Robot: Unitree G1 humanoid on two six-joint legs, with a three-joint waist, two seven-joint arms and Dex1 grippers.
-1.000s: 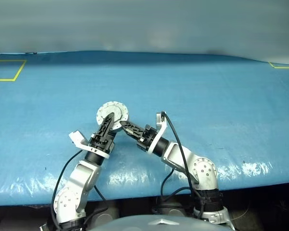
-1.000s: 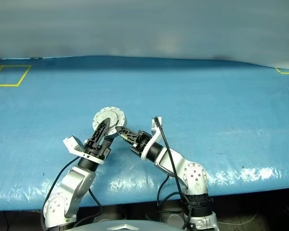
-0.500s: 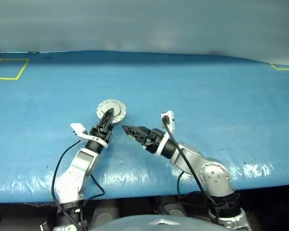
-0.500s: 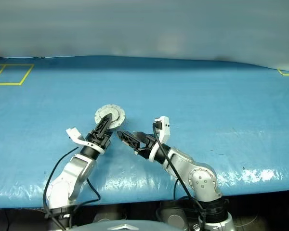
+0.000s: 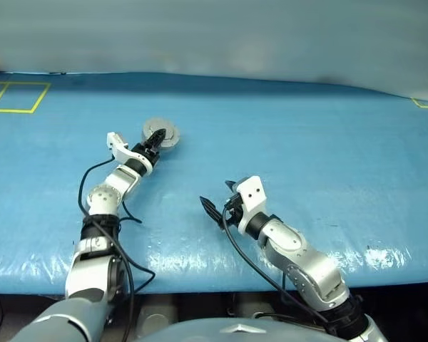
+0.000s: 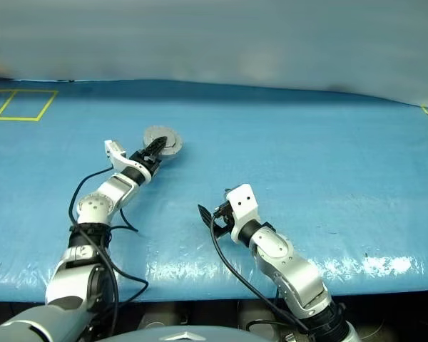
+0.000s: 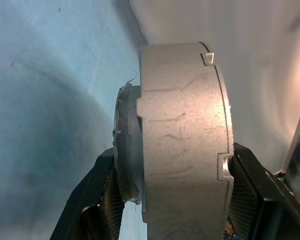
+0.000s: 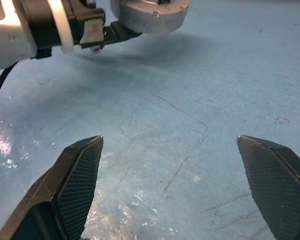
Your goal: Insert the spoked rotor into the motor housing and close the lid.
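While the left arm reaches far out over the blue table [image 5: 328, 142], its left gripper [image 5: 155, 140] is clamped on the housing [image 5: 162, 132], a short round grey drum that sits at the far left-centre of the table, well away from the near edge. In the left wrist view the housing [image 7: 182, 145] stands between the two black fingers [image 7: 97, 200], one pad pressed on each flat side of the drum, and the rim shows small notches and a narrower stepped collar on one face. Whether the drum rests on the table or is lifted just clear of it cannot be told from the head views. The right gripper [image 5: 217, 206] hangs low over the table nearer the robot, right of centre and well apart from the housing, pointing toward the left. Its fingers [image 8: 75, 175] are spread wide with nothing between them, only bare blue surface. The right wrist view also takes in the left gripper [image 8: 115, 31] and the housing [image 8: 150, 12] beyond it. A black cable [image 5: 235, 249] loops from the right wrist back along the arm. Yellow tape [image 5: 18, 96] marks a rectangle at the far left corner of the table, and another yellow corner [image 5: 426, 104] shows at the far right.
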